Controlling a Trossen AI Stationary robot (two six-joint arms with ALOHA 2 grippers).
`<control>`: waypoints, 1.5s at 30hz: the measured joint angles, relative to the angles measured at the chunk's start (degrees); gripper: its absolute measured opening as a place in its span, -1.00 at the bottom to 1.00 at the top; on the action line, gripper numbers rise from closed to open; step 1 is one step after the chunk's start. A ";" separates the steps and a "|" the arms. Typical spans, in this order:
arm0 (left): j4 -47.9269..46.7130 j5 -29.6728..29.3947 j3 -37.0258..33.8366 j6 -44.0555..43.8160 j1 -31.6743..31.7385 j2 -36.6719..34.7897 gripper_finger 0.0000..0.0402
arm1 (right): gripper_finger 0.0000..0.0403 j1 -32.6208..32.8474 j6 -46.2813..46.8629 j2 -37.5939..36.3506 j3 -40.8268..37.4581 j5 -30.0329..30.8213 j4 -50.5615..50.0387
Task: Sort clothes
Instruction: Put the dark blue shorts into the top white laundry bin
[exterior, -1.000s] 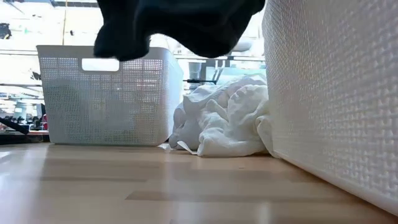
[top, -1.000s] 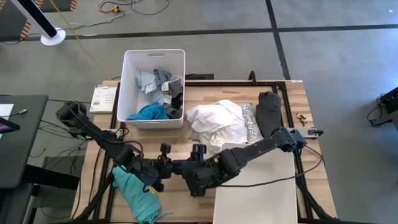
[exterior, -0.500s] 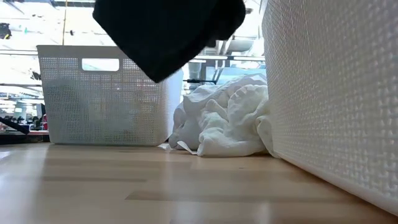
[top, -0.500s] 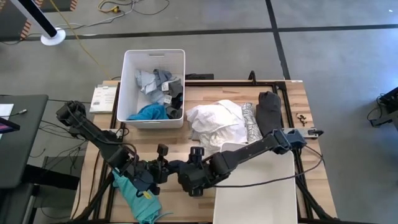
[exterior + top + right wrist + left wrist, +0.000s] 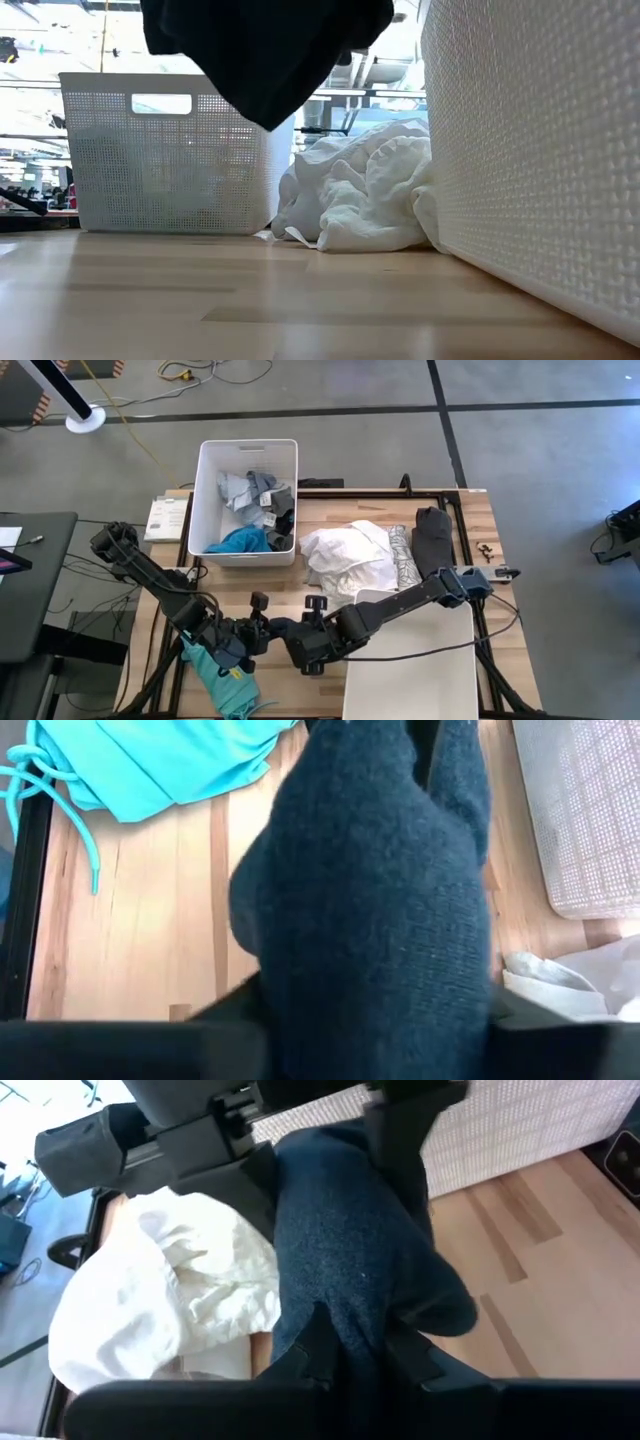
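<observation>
A dark grey garment hangs bunched between my two grippers above the table's near middle. It shows at the top of the low view, clear of the wood. My left gripper is shut on it and my right gripper is still closing on it, facing each other. A teal garment lies at the near left edge. A white garment pile, a grey-white patterned piece and another dark garment lie on the table's far right part. My left gripper pinches the dark garment's near bunched end between its two fingers, coming level from the table's left. The cloth is in several folds and lifted clear. My right gripper is closing on the garment's other end, coming from the table's right. The cloth hides its fingers in its own wrist view.
A white bin with several clothes stands at the far left. A second white bin stands at the near right, close to my right arm. Bare wood lies below the hanging garment.
Both grippers have stayed at about the same place over the table, the left still holding the dark garment. The garment has sagged lower, and a fold of it now hangs down in a point.
</observation>
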 joint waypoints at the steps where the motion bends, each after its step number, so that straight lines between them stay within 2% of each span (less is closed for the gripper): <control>1: -0.07 -0.01 0.00 0.00 -0.05 0.00 -0.84 | -0.23 -0.02 -0.01 0.00 0.00 0.04 -0.09; 6: -1.11 0.03 0.00 -0.21 -0.09 0.00 -0.71 | -0.82 0.00 -0.55 0.00 0.00 0.01 -0.30; 10: -2.79 -0.90 0.00 -0.67 -0.80 0.00 -0.53 | -0.83 -0.09 -0.94 0.00 -0.02 0.01 -0.46; 14: -5.87 -4.45 -0.04 -1.27 -2.73 -0.34 -0.25 | -0.83 -0.20 -1.07 -0.11 -0.02 0.11 -1.05; 18: -9.78 -9.09 -0.07 -5.34 -4.49 -2.45 0.04 | -0.83 -0.53 -1.84 -0.63 0.13 0.58 -1.51; 22: -14.77 -11.92 -0.07 -12.25 -6.06 -6.23 0.21 | -0.83 -1.13 -3.27 -1.85 0.11 1.60 -0.01; 29: -28.63 -12.64 -0.08 -27.69 -8.67 -13.32 0.24 | -0.83 -3.25 -6.99 -4.02 0.17 3.48 5.91; 36: -44.21 -12.66 -0.55 -43.46 -11.67 -16.26 0.24 | -0.83 -6.68 -10.59 -6.27 0.24 3.49 12.96; 45: -43.69 -12.53 -6.36 -44.49 -14.28 -16.78 0.24 | -0.81 -12.60 -16.92 -8.15 0.22 3.40 22.03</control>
